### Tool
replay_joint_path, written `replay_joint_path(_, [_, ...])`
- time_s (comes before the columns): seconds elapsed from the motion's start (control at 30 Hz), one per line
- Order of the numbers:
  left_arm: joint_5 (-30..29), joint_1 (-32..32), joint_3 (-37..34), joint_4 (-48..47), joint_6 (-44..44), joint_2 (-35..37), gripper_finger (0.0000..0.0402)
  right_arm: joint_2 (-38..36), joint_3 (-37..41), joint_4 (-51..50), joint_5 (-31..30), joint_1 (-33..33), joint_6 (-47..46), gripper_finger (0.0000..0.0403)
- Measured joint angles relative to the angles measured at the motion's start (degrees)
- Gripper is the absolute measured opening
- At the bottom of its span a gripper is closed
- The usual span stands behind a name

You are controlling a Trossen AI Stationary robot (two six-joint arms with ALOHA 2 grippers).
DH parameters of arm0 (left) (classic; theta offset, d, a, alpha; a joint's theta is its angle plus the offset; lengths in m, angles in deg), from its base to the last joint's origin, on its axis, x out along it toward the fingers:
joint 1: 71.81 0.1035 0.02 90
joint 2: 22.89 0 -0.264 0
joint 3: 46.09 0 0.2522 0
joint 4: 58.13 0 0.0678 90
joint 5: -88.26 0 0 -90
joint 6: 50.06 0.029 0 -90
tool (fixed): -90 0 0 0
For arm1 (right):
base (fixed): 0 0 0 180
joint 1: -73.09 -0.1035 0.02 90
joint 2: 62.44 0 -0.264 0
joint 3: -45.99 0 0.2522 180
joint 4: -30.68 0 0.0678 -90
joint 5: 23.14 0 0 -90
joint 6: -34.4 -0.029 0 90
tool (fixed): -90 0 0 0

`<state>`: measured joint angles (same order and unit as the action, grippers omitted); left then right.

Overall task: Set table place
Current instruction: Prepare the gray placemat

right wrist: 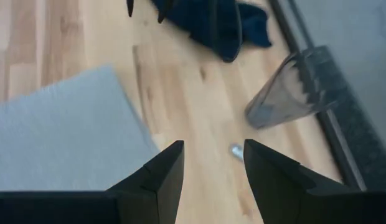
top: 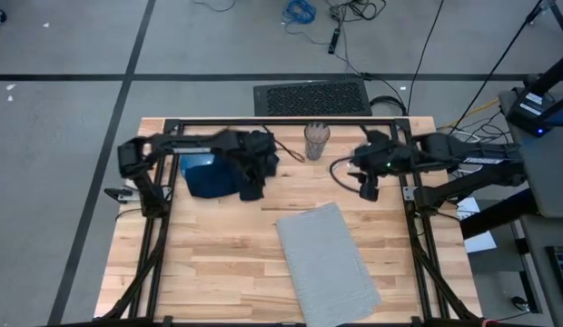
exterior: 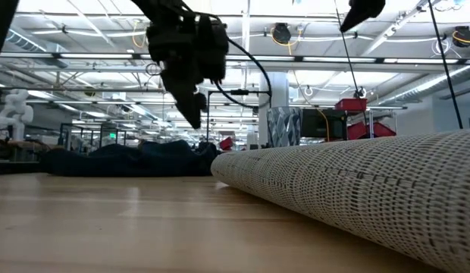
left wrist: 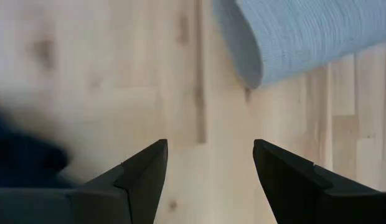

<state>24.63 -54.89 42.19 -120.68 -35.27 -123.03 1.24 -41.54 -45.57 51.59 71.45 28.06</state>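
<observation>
My high view cuts off the placemat [top: 327,263] at its bottom edge. The left arm hides part of the navy cloth [top: 207,179]; I can't make out what's in the glass [top: 316,138].

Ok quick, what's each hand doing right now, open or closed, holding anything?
Left hand: open, empty, above the table near the navy napkin.
Right hand: open, empty, near the placemat.

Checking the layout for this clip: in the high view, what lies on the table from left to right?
Navy napkin under the left gripper → clear glass → right gripper; the grey placemat lies nearer, below the glass.
</observation>
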Motion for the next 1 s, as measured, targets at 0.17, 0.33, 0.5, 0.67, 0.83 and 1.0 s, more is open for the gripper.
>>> replay_joint_path(0.17, [4.7, -3.8, 0.0, 5.0, -0.8, -4.4, 0.0223, 0.0, 4.4, 0.5, 1.6, -1.4, -2.9, 0.0153])
replay_joint_path(0.33, [10.3, -6.0, 0.0, 7.4, -0.9, -7.0, 0.0223, 0.0, 9.5, 2.8, 2.3, -3.5, -6.0, 0.0153])
replay_joint_path(0.5, [10.8, -7.7, 0.0, 10.5, -2.2, -8.7, 0.0223, 0.0, 15.0, 5.9, 3.9, -6.2, -9.5, 0.0153])
replay_joint_path(0.67, [10.9, -8.2, 0.0, 15.1, -4.9, -10.6, 0.0223, 0.0, 20.3, 11.1, 5.2, -9.1, -12.4, 0.0153])
replay_joint_path(0.83, [9.8, -8.2, 0.0, 19.6, -8.2, -12.8, 0.0223, 0.0, 24.5, 16.4, 5.4, -11.8, -15.0, 0.0153])
replay_joint_path(1.0, [11.5, -8.4, 0.0, 22.8, -10.0, -14.6, 0.0223, 0.0, 28.7, 21.5, 6.9, -14.2, -17.9, 0.0153])
